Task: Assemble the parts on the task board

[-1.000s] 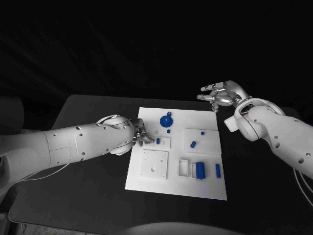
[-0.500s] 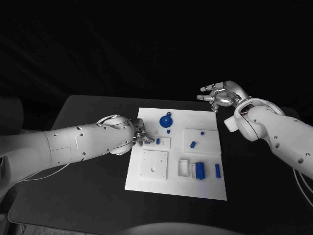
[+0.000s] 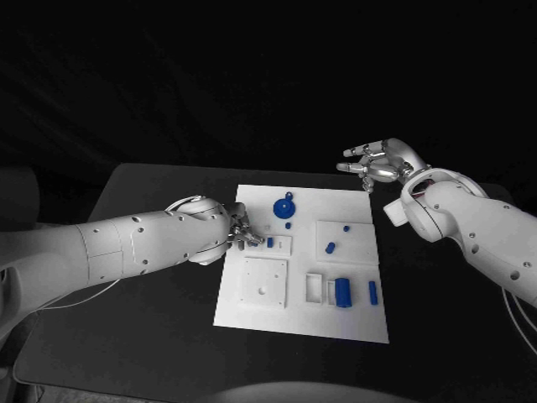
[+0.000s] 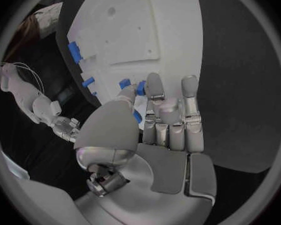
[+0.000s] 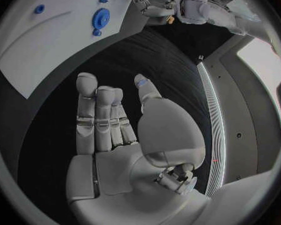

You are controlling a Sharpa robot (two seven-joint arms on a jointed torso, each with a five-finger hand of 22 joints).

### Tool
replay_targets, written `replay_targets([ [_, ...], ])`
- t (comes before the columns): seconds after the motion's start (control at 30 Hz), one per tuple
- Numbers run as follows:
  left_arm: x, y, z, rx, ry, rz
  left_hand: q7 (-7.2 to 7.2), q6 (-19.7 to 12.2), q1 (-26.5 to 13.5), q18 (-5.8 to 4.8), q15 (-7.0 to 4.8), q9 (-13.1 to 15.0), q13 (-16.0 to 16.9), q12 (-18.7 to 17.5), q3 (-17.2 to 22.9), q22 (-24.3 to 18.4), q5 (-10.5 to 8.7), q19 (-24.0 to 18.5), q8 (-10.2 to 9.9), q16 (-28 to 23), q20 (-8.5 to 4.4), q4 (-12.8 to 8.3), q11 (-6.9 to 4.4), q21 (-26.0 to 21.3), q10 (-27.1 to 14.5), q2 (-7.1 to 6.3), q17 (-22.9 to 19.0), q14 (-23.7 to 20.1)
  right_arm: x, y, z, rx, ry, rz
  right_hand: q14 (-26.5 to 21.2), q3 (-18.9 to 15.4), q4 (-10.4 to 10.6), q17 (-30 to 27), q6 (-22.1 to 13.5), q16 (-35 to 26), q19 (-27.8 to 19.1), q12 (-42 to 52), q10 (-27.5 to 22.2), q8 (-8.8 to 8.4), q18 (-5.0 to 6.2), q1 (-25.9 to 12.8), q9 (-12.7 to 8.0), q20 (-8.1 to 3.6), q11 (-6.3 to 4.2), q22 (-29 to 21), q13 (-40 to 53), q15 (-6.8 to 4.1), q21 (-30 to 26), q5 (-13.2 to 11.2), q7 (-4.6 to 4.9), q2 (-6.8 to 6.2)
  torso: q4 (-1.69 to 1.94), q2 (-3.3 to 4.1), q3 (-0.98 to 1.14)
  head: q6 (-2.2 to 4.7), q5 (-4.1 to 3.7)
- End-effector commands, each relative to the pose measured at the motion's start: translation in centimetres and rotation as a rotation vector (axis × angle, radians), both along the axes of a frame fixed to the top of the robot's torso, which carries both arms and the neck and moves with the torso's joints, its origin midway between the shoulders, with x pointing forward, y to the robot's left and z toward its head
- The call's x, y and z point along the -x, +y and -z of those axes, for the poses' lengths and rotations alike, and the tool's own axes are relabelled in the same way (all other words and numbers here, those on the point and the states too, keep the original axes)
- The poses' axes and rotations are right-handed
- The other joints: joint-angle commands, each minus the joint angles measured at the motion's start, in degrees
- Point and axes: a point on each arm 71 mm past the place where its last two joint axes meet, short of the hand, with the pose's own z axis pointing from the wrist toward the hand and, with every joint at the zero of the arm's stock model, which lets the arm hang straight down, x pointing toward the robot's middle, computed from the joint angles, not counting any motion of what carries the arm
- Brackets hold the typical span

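Observation:
The white task board [image 3: 259,311] lies mid-table. On it are a round blue gear-like part [image 3: 285,206], several small blue parts [image 3: 331,247], a blue block [image 3: 342,290] and a slim blue bar [image 3: 374,291]. My left hand [image 3: 242,231] is at the board's left edge, over a small square recess. There a small blue part [image 4: 140,88] sits pinched between its thumb and a finger. My right hand [image 3: 377,164] hangs raised beyond the board's far right corner, fingers straight and apart, holding nothing. The right wrist view shows that hand [image 5: 122,130], the board [image 5: 53,40] and the gear [image 5: 101,19].
The black table [image 3: 148,336] runs around the board on all sides. Near the board's front left there is a large square white plate [image 3: 263,281] with small holes. A rectangular recess [image 3: 315,287] lies beside the blue block.

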Motion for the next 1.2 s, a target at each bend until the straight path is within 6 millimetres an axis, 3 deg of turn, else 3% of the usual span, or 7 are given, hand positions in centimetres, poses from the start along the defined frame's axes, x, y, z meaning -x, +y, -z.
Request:
replay_targets([
  [0.03, 0.27, -0.23, 0.43, -0.010, 0.045, 0.018, 0.26, -0.24, 0.01, -0.14, 0.04, -0.01, 0.04, -0.46, -0.02, 0.98, -0.42, -0.16, -0.31, -0.32, 0.02, 0.54, -0.07, -0.26, 2.96, -0.73, -0.16, -0.38, 0.05, 0.13, 0.01, 0.007, -0.001, -0.015, -0.26, -0.07, 0.20, -0.05, 0.11, -0.24, 1.93, 0.07, 0.01, 0.25, 1.06, -0.44, 0.07, 0.07, -0.10, 2.53, -0.05, 0.01, -0.01, 0.22, 0.20, 0.03, 0.06, -0.02, 0.01, 0.02, -0.04],
  [0.97, -0.12, 0.09, 0.43, -0.017, 0.038, 0.007, 0.37, -0.32, 0.09, -0.27, 0.03, 0.27, 0.42, -0.88, -0.41, 0.98, -1.75, -0.15, -0.30, -0.58, -0.08, 2.75, 0.00, -0.39, 2.95, -1.77, -0.81, -0.59, 0.06, 0.08, 0.12, 0.007, 0.000, -0.013, -0.29, -0.10, 0.35, -0.12, 0.07, -0.32, 1.91, 0.06, 0.02, 0.24, 1.11, -0.56, 0.07, 0.08, -0.10, 2.41, -0.10, 0.01, -0.51, 0.26, 0.19, 0.04, 0.03, 0.03, -0.06, 0.01, -0.22],
  [1.03, -0.15, 0.06, 0.43, -0.017, 0.038, 0.007, 0.40, -0.29, 0.09, -0.29, 0.03, 0.37, 0.48, -0.95, -0.41, 0.98, -3.06, -0.12, -0.29, -0.64, -0.10, 3.45, 0.01, -0.45, 2.95, -2.02, -0.94, -0.62, 0.07, 0.08, 0.13, 0.007, 0.000, -0.013, -0.29, -0.10, 0.35, -0.12, 0.07, -0.32, 1.91, 0.06, 0.02, 0.24, 1.11, -0.56, 0.07, 0.08, -0.10, 2.41, -0.10, 0.01, -0.51, 0.26, 0.19, 0.04, 0.07, 0.02, -0.06, 0.00, -0.25],
  [1.07, -0.16, 0.06, 0.44, -0.018, 0.038, 0.007, 0.47, -0.23, -0.01, -0.30, 0.04, 0.44, 0.49, -0.95, -0.48, 0.98, -5.74, -0.12, -0.26, -0.67, -0.10, 3.57, 0.04, -0.46, 2.95, -1.87, -0.98, -0.65, 0.07, 0.08, 0.13, 0.007, 0.000, -0.013, -0.33, -0.13, 0.44, -0.19, 0.01, -0.42, 1.88, 0.01, -0.03, 0.24, 1.13, -0.64, 0.07, 0.10, -0.09, 2.33, -0.14, 0.03, -0.85, 0.27, 0.20, 0.02, 0.07, 0.02, -0.06, 0.01, -0.25],
  [1.13, -0.18, 0.07, 0.46, -0.020, 0.041, 0.008, 0.48, -0.23, -0.28, -0.30, 0.07, 0.49, 0.50, -1.00, -0.57, 0.97, -6.23, -0.16, -0.26, -0.74, -0.08, 3.86, 0.07, -0.50, 2.94, -2.16, -1.11, -0.72, 0.07, 0.09, 0.14, 0.007, 0.000, -0.013, -0.34, -0.13, 0.46, -0.21, -0.01, -0.44, 1.87, 0.00, -0.04, 0.24, 1.13, -0.65, 0.07, 0.10, -0.09, 2.31, -0.15, 0.03, -0.92, 0.27, 0.20, 0.02, 0.08, 0.01, -0.05, 0.00, -0.29],
  [1.2, -0.20, 0.10, 0.48, -0.023, 0.044, 0.007, 0.57, -0.19, -0.65, -0.31, 0.10, 0.63, 0.53, -1.16, -0.37, 0.98, -8.06, -0.18, -0.26, -0.86, -0.07, 4.78, 0.12, -0.55, 2.93, -2.86, -1.34, -0.84, 0.07, 0.09, 0.14, 0.007, 0.000, -0.013, -0.34, -0.13, 0.46, -0.21, -0.01, -0.44, 1.87, 0.00, -0.04, 0.24, 1.13, -0.65, 0.07, 0.10, -0.09, 2.31, -0.15, 0.03, -0.92, 0.27, 0.20, 0.02, 0.06, -0.01, -0.05, 0.00, -0.29],
])
